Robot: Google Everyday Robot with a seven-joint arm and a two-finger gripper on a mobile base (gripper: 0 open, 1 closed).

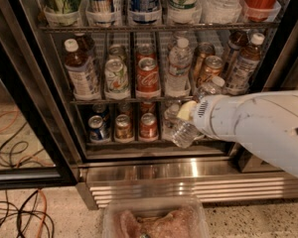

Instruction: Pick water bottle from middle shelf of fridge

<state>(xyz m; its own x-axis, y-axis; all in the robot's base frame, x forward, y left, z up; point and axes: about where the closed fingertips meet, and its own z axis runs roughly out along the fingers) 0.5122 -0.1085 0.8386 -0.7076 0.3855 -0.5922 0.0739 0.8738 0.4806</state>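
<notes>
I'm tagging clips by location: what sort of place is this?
Probably a break room or shop: a black-framed glass-door drinks fridge, cans and bottles on its dark wire shelves, and loose cables on a speckled floor. The end effector is at a clear plastic bottle before the lower shelves.

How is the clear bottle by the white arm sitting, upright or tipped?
Tipped: the bottle slants, base low and left, body rising rightward behind the gripper at the tip of the arm.
</notes>
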